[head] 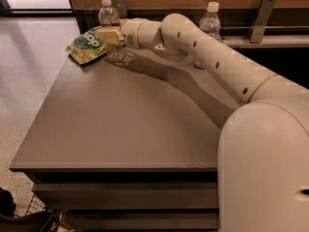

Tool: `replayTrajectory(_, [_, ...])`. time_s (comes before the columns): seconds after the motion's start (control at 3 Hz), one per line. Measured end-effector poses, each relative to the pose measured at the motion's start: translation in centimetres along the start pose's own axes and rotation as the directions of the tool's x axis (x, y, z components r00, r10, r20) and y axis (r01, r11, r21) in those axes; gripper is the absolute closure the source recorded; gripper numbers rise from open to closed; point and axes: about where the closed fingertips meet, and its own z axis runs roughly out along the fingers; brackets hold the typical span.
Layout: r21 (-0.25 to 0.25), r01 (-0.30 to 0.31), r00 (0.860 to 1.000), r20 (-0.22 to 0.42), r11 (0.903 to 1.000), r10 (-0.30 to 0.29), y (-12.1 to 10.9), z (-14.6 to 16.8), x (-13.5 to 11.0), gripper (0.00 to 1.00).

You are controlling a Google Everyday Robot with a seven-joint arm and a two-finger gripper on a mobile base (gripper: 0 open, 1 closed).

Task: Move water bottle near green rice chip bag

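The water bottle (109, 16) stands upright at the table's far left, its white cap and reddish label band showing above my gripper and its clear base below it. My gripper (109, 36) is at the bottle's middle and covers that part of it. The green rice chip bag (86, 45) lies flat on the far left corner, right beside the bottle's left side. My arm (207, 52) reaches across the table from the right.
A second clear bottle with a white cap (209, 19) stands at the back behind my arm. A wooden wall and a metal bracket (260, 17) line the far edge. The brown table (125, 124) drops off at the left to the floor (29, 71).
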Motion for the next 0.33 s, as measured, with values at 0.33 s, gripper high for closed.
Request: replayTrajectory(0.33, [-0.003, 0.000, 1.000, 0.000, 1.0000, 0.000, 0.17, 0.17, 0.02, 0.00])
